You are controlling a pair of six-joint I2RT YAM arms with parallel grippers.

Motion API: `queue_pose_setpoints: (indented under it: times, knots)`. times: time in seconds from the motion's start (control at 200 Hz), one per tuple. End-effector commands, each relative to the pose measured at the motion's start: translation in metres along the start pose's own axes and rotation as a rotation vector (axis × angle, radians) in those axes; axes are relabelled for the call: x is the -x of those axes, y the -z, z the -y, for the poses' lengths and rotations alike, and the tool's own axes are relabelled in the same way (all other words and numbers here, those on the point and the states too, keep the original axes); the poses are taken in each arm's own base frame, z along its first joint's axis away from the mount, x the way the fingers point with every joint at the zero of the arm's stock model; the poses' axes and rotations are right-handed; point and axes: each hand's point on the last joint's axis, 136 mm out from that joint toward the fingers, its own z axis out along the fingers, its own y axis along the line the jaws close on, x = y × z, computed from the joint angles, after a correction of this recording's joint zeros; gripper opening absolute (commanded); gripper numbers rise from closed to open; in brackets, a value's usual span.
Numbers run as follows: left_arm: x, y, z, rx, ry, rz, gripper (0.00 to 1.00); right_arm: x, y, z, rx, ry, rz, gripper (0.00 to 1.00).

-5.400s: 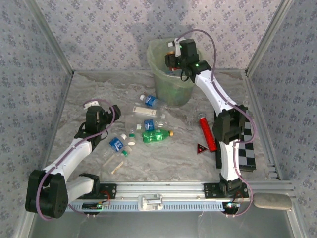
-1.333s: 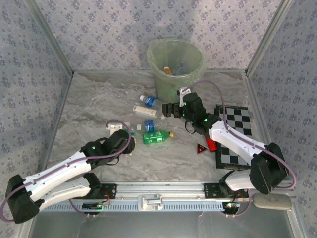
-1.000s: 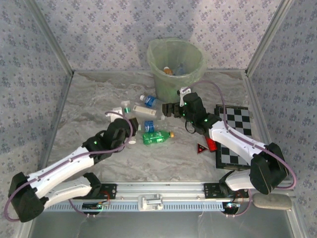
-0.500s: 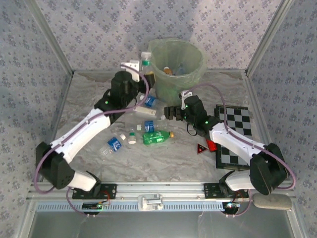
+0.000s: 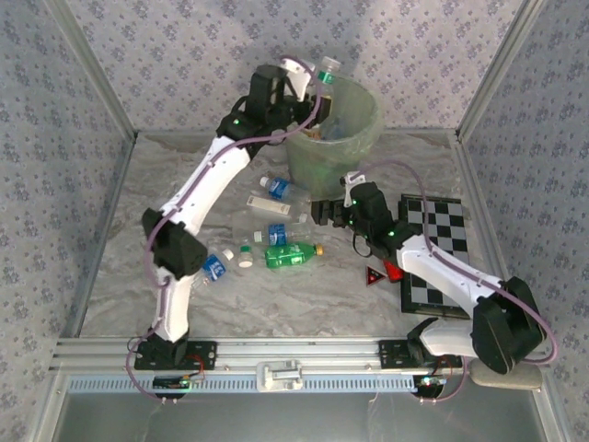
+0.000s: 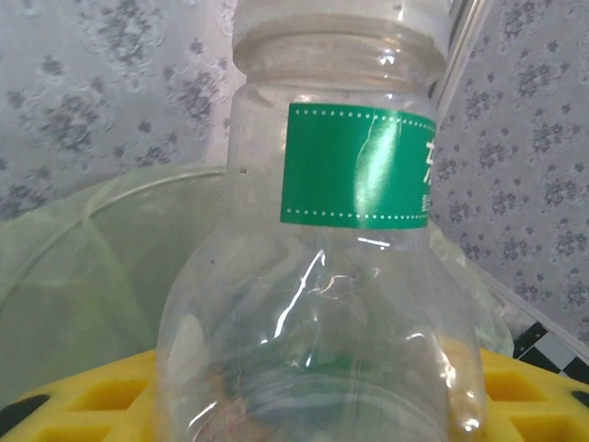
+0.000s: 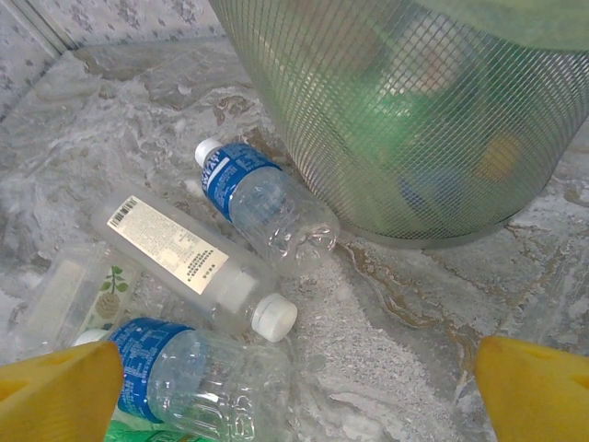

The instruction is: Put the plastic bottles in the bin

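one bottle (image 5: 327,67) — clear, green label — clamped in left gripper (image 5: 311,79), cap pointing away from wrist, above left rim of bin (image 5: 322,170); bin mouth lies just right. right gripper (image 5: 322,213) jaws apart, raised above table, right of blue-label bottle (image 7: 265,207).

Materials: mostly plastic
Bottle (image 6: 322,304) clear glossy plastic, shiny green label (image 6: 354,166); bin (image 7: 414,120) translucent, mesh-textured; table (image 7: 396,331) matt marbled, rough-looking.
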Motion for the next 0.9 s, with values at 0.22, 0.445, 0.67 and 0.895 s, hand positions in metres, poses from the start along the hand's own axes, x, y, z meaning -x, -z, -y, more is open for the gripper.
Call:
queue_pose_setpoints:
  times: [0.22, 0.445, 0.67, 0.895]
  knots:
    - [-0.023, -0.041, 0.001, -0.074, 0.001, -0.066, 0.52, -0.003, 0.025, 0.013, -0.034, -0.041, 0.025, 1.00]
    - [-0.041, -0.059, -0.005, -0.068, 0.037, -0.085, 0.61, -0.002, 0.032, 0.019, -0.054, -0.046, 0.037, 1.00]
    - [-0.034, -0.057, -0.006, -0.062, 0.057, -0.066, 0.81, -0.004, 0.035, 0.021, -0.060, -0.050, 0.035, 1.00]
    - [-0.010, -0.036, -0.001, -0.065, 0.050, -0.030, 0.95, -0.001, 0.037, 0.022, -0.067, -0.046, 0.042, 1.00]
